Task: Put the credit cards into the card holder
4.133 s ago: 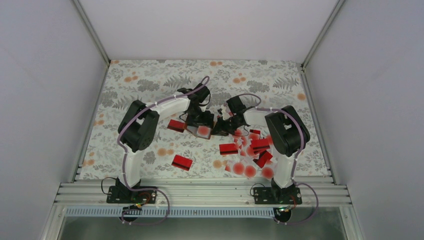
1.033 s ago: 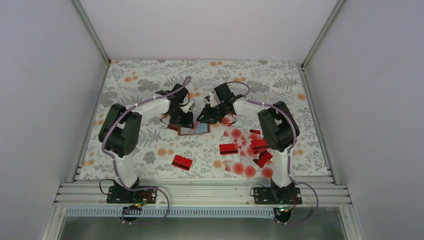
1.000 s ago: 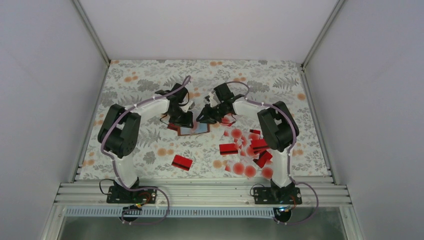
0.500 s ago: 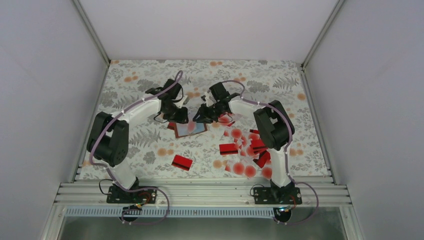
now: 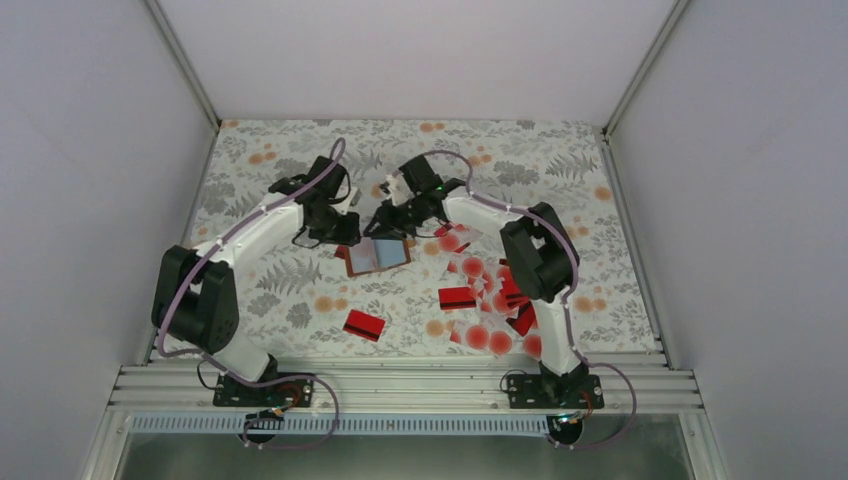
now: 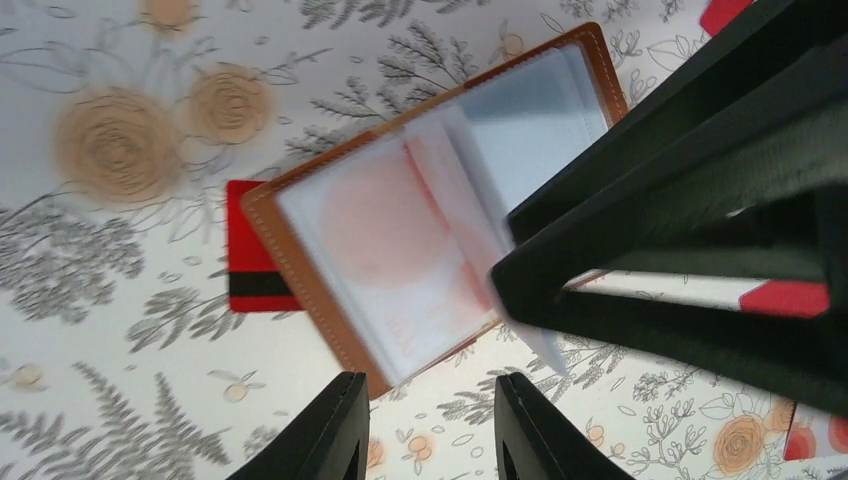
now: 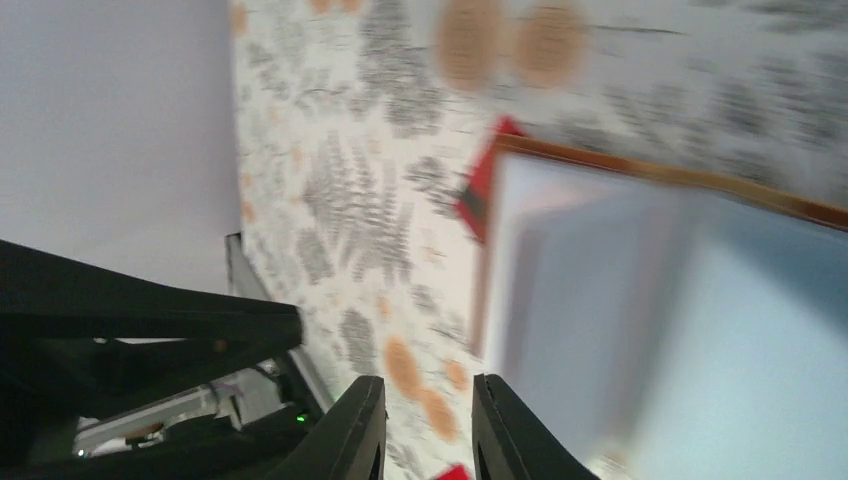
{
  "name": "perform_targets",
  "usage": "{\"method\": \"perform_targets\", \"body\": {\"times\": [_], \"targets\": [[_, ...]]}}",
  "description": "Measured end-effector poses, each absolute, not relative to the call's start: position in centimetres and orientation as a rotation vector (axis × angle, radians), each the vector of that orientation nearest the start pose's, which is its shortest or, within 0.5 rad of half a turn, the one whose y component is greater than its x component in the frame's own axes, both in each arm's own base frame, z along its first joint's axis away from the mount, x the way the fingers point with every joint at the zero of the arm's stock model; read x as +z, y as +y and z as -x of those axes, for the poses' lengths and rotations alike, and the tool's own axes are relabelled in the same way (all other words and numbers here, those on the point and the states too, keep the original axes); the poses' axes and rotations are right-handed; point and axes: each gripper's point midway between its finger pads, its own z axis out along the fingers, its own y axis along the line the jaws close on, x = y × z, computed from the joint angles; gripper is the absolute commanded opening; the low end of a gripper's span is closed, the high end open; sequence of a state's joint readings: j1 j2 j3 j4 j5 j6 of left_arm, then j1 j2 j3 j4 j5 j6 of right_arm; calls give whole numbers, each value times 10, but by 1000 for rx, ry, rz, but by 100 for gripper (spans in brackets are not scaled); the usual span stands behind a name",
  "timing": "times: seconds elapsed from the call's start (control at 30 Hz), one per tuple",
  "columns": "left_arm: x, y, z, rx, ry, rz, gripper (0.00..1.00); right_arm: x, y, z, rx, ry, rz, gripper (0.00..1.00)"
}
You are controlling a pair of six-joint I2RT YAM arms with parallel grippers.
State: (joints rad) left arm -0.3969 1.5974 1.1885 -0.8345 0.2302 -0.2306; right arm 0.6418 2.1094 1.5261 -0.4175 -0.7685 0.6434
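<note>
Your card holder (image 6: 540,110) lies open and flat on the flowered table (image 5: 270,170), about midway between the two arms and near the middle from front to back. Its brown rim faces up around clear sleeves over a pale grey-blue lining. One sleeve on the left page holds a dotted card (image 6: 365,215), whitish with a big red dot showing through the plastic. The right page looks bare, though the right arm's black body covers part of it from the left wrist view. A sleeve leaf in the middle stands partly lifted (blurred, so you can't read more from it).

A red card (image 6: 248,262) with a black stripe sits outside the holder, tucked partly under its left edge. The loose cards (image 5: 495,300) lie scattered on the table near the right arm's base, red ones mixed with dotted ones. A lone red card (image 5: 364,324) lies apart, nearer you.

The left gripper (image 6: 430,432) hangs just beside the holder's far-left corner, its jaws parted with only tablecloth between them. The right gripper (image 7: 425,430) hovers at the holder's far edge, its jaws slightly parted and also empty. Whether either one touches the leather, you can't tell.
</note>
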Motion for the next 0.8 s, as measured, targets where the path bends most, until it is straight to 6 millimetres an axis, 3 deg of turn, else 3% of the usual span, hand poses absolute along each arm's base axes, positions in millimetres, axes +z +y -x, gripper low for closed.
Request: {"method": "perform_targets", "body": {"times": [0.17,0.33,0.47,0.57,0.6,0.67,0.8], "targets": [[126,-148,-305,-377,2834,-211,37,115,455,-324,1558,2694,533,22],[152,-126,-303,-301,2772,-111,38,108,487,-310,1618,2685,664,23],[180,-117,-309,-277,2679,-34,43,120,492,-303,1638,2678,706,23],[202,-116,-317,-290,2605,-9,63,146,491,-313,1598,2623,725,23],[210,-118,-320,-304,2575,4,74,154,488,-316,1573,2611,724,23],[221,-119,-324,-322,2528,4,97,174,476,-321,1484,2589,711,23],[239,-125,-325,-377,2449,-43,100,220,435,-328,1320,2521,640,23]]}}
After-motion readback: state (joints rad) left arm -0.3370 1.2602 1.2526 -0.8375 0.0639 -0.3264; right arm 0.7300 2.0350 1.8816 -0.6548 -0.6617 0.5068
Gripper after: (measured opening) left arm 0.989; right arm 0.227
